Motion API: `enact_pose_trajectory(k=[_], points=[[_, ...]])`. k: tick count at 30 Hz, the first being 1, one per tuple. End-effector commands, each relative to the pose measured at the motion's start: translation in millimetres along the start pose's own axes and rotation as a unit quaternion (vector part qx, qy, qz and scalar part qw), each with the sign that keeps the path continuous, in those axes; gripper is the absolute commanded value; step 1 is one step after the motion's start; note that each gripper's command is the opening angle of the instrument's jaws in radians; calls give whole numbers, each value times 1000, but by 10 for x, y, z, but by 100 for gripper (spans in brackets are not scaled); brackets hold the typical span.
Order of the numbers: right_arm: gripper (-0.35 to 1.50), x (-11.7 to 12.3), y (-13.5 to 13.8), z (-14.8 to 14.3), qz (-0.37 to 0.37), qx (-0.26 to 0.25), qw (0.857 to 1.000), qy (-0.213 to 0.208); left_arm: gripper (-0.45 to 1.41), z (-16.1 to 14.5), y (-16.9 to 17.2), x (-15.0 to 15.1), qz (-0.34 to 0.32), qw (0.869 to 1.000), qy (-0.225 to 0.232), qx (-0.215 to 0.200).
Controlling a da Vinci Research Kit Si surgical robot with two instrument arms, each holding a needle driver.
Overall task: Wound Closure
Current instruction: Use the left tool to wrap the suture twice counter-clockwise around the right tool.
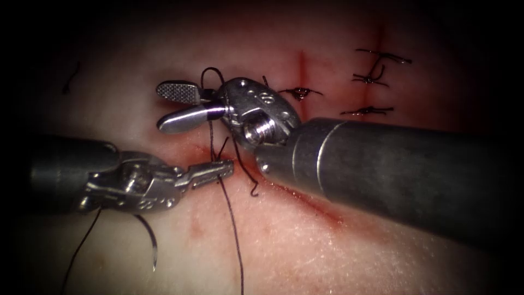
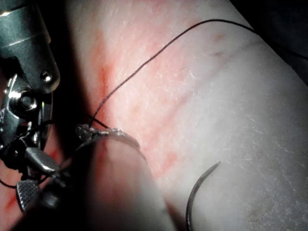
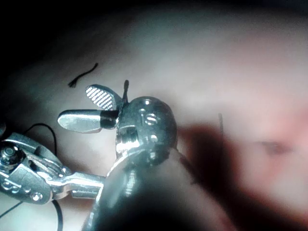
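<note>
Looks like knot work. The left tool [image 1: 221, 169] pinches the thread [image 1: 232, 229] right at the cut [image 1: 305, 199]; the right tool [image 1: 177, 106] gapes wide, holding nothing. The needle [image 1: 150, 240] lies loose on the tissue [image 1: 338, 251], lower left, not in it. Any next grab needs that free strand.

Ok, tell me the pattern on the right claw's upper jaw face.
Fine cross-hatched grid on the right claw, best in the endoscope view.

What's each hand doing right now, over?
Left hand shut on thread. Right hand open, holding nothing. Needle lying free on tissue, left of cut. Nothing in the way.
</note>
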Motion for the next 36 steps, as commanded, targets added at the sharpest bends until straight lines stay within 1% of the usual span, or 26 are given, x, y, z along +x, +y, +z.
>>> enact_pose_trajectory(k=[1,2,3,5,6,8,9,10,11,14,17,20,22,23,25,27,28,29,30,31,32,33,36], points=[[136,-1,7,10,-6,-8,1000,2,-45,1,3,4,7,1000,0,-1],[136,-3,9,8,-17,-15,1000,-5,-45,-2,2,6,10,1000,1,-2],[136,-6,12,5,-35,-26,999,-31,-45,-11,-2,11,13,1000,4,-6],[135,-15,14,0,-43,-38,997,-58,-45,-19,-8,15,14,1000,7,-8],[140,-28,15,-4,-52,-47,995,-68,-45,-27,-17,17,16,1000,9,-11],[140,-41,14,-7,-59,-39,994,-79,-45,-33,-28,18,18,1000,13,-15],[140,-57,10,-12,-67,-33,993,-93,-45,-39,-41,16,21,1000,16,-7],[140,-63,9,-15,-71,-29,992,-99,-45,-41,-47,14,21,1000,18,-5],[128,-75,7,-21,-77,-13,990,-117,-45,-46,-60,11,21,1000,20,-1],[126,-86,8,-33,-83,-7,989,-126,-45,-50,-79,6,21,999,27,-1],[121,-90,12,-45,-86,-4,988,-132,-45,-50,-91,1,16,999,47,1],[111,-92,15,-53,-88,-4,987,-134,-45,-46,-97,-6,12,998,59,2],[111,-93,12,-57,-89,-1,987,-135,-45,-41,-102,-12,8,998,63,2],[113,-93,8,-59,-91,4,986,-139,-45,-35,-106,-22,5,998,68,3],[109,-91,6,-61,-86,13,986,-140,-45,-26,-106,-35,3,997,75,4],[123,-86,1,-60,-77,17,987,-138,-45,-11,-98,-54,2,996,85,4],[126,-85,-1,-60,-75,19,988,-135,-45,-7,-94,-61,-3,996,89,2],[126,-83,-3,-59,-68,26,988,-134,-45,-3,-90,-67,-10,996,94,-1],[126,-80,-8,-58,-55,43,989,-134,-45,6,-82,-82,-25,994,103,-2],[124,-78,-10,-58,-47,51,989,-131,-45,9,-77,-88,-31,994,106,-3],[114,-76,-11,-58,-39,61,990,-124,-45,12,-73,-93,-41,993,110,-7],[99,-72,-12,-58,-32,75,990,-116,-45,15,-66,-99,-49,992,115,-11],[96,-59,-11,-56,-21,85,992,-89,-45,22,-46,-109,-69,989,125,-23]])
